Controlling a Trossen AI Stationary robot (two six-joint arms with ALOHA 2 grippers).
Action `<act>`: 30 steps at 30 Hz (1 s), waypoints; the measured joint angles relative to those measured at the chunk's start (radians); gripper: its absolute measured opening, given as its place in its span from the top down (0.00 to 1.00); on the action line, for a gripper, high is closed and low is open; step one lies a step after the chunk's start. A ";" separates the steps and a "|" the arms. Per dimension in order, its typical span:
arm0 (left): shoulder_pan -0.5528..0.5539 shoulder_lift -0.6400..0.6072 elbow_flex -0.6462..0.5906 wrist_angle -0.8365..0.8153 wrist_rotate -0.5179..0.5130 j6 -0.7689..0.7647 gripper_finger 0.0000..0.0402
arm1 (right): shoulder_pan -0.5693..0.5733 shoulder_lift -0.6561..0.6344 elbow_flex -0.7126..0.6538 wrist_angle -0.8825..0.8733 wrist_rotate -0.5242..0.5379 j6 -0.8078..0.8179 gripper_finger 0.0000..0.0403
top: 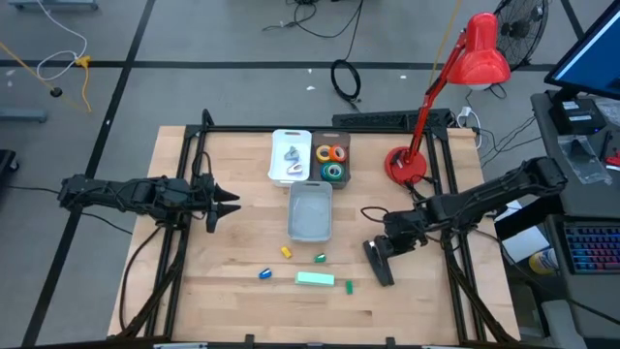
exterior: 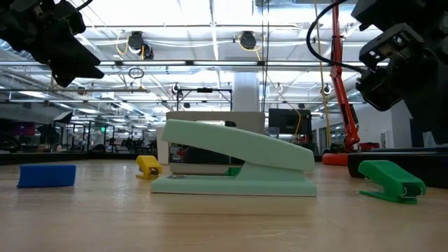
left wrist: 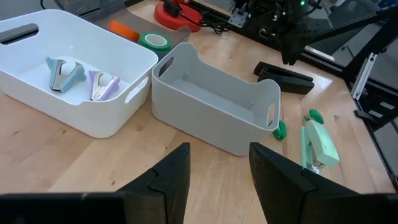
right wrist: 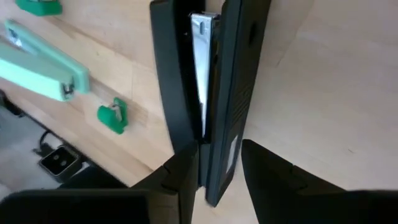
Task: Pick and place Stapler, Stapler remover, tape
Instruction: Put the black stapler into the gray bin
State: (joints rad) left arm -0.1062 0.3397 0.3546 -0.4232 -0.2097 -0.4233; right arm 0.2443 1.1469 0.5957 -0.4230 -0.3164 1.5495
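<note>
The right gripper [right wrist: 217, 171] hangs spread over the black stapler [top: 378, 262], right of the grey bin [top: 310, 210]; it probably touches nothing yet. Drop straight, pinch mid-body, keep it level. The left gripper [left wrist: 219, 168], spread, waits left. The tape [top: 331, 161] sits far, binned. Wooden table [top: 242, 242], open workshop beyond.

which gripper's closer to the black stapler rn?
Right. The right gripper hovers directly over the black stapler, fingers straddling it without gripping. The left gripper waits open across the table, beyond the grey bin.
</note>
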 joint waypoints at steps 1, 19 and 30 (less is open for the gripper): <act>0.000 0.000 0.000 0.000 0.000 0.000 0.59 | 0.000 0.010 0.000 0.001 0.001 -0.007 0.71; 0.000 0.000 0.000 0.001 0.000 -0.009 0.59 | 0.000 0.100 0.002 0.072 0.008 -0.045 0.71; 0.000 0.000 0.000 0.001 0.000 -0.009 0.59 | 0.000 0.100 0.002 0.119 0.006 -0.031 0.71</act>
State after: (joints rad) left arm -0.1062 0.3398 0.3546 -0.4225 -0.2096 -0.4322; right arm 0.2443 1.2465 0.5972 -0.3036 -0.3107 1.5188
